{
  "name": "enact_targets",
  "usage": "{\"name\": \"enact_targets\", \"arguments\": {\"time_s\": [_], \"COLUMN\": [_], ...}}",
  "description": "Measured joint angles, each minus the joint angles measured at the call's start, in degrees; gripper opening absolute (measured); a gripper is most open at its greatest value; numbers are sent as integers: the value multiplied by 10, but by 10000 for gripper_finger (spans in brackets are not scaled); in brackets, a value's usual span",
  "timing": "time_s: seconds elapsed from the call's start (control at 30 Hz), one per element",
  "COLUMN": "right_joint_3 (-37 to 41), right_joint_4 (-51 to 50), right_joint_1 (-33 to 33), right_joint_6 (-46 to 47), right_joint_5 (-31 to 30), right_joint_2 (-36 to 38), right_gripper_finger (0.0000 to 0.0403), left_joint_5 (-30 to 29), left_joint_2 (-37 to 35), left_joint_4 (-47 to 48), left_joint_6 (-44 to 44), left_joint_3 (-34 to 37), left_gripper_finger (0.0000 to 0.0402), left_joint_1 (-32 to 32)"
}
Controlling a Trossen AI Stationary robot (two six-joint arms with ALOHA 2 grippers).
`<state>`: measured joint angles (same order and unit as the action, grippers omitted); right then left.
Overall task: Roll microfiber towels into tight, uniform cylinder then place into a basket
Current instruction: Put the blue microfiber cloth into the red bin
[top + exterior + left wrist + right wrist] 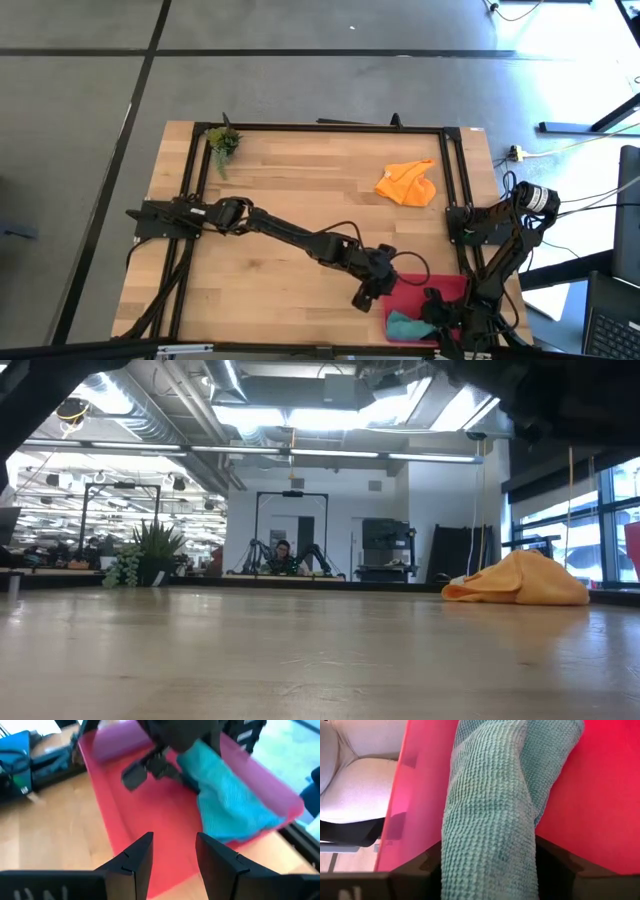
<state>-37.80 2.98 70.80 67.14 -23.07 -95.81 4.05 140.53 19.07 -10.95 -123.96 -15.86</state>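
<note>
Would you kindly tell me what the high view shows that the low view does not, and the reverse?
Only the high view shows both arms, the left tool at the red-pink basket, the right tool over it, part open around the teal towel lying inside, and a small green plant sprig at the table's far left corner. Only the low view shows the room behind: a potted plant and a person far off. Both share the wooden table and the crumpled orange towel, still unrolled.

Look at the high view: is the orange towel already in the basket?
No. The orange towel lies crumpled on the table, far from the basket, which holds only the teal towel.
</note>
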Motion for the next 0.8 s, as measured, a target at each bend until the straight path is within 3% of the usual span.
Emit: {"name": "enact_targets", "arguments": {"time_s": [0.53, 0.8], "right_joint_3": [0, 1], "right_joint_4": [-19, -28], "right_joint_1": [-23, -66], "right_joint_6": [-4, -75], "right_joint_5": [0, -8], "right_joint_2": [1, 9], "right_gripper_finger": [216, 216], "left_joint_5": [2, -5], "left_joint_2": [20, 21], "left_joint_4": [-26, -33], "left_joint_6": [-3, -2], "left_joint_3": [1, 1], "left_gripper_finger": [140, 140], "left_joint_1": [-3, -3]}}
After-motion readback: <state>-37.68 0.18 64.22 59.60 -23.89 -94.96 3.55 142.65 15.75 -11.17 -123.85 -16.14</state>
